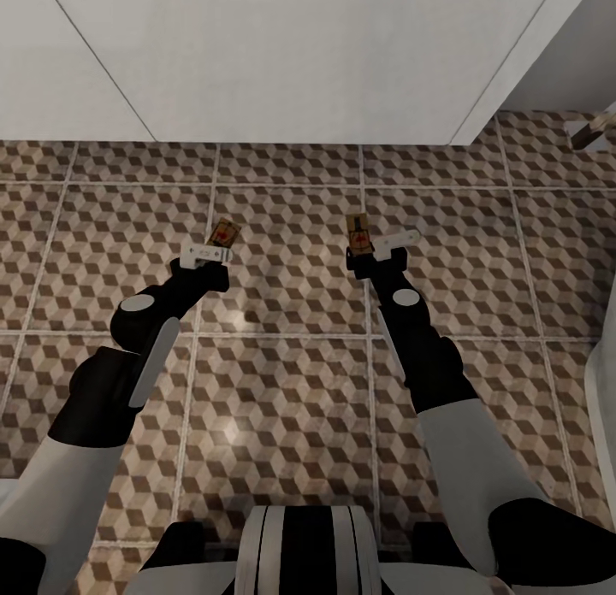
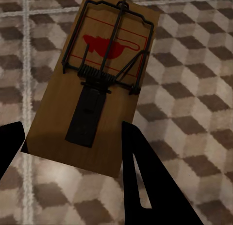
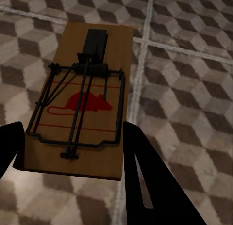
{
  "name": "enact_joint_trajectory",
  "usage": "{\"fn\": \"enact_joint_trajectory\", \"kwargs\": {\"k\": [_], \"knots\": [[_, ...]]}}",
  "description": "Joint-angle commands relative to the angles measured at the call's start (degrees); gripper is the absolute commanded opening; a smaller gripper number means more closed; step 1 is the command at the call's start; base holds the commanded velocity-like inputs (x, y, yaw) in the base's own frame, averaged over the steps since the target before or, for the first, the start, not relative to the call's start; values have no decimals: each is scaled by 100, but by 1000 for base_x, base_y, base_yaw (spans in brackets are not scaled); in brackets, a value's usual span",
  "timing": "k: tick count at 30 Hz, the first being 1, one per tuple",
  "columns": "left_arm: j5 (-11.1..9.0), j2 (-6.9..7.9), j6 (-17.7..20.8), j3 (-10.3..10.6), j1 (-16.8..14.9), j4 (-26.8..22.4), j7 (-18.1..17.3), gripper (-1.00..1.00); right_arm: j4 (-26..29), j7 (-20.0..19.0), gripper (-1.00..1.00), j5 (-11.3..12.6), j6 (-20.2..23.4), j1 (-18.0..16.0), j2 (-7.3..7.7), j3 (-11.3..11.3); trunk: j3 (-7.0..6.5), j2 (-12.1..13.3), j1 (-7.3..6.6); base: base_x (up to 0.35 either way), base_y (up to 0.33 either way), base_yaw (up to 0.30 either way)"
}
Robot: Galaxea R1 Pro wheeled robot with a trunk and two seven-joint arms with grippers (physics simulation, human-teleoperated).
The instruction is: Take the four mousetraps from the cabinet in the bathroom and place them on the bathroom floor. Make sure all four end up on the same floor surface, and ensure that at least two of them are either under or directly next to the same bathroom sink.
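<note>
Over the bathroom floor [image 1: 282, 390], each end effector [image 1: 211, 255] [image 1: 376, 246] grips one mousetrap [image 1: 225, 232] [image 1: 358, 233].

Cube-patterned tiles [image 1: 282, 193] in brown, beige and white cover the floor, split by pale grout lines; a plain white panelled surface [image 1: 299, 56] rises beyond; soft glare brightens the middle tiles.

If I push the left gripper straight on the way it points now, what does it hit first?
Probably the cube-patterned brown and beige tiled bathroom floor: the left gripper, shut on a flat tan wooden mousetrap, aims down at bare tiles. The trap would touch first; height is unclear.
</note>
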State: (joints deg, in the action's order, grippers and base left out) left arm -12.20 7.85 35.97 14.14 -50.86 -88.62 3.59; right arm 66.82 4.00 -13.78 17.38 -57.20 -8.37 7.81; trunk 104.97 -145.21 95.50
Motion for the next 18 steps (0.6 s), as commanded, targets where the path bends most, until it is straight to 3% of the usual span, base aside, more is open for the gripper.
{"fn": "enact_joint_trajectory", "kwargs": {"k": [1,18], "knots": [[-52,6,24,10,-3,-6,36,-100,7,14,-100,-27,38,0,1,10,3,-3,2,0,0,0],[-49,6,30,10,-4,-6,44,-100,7,14,-100,-37,37,15,2,10,3,-9,15,0,0,0]]}}
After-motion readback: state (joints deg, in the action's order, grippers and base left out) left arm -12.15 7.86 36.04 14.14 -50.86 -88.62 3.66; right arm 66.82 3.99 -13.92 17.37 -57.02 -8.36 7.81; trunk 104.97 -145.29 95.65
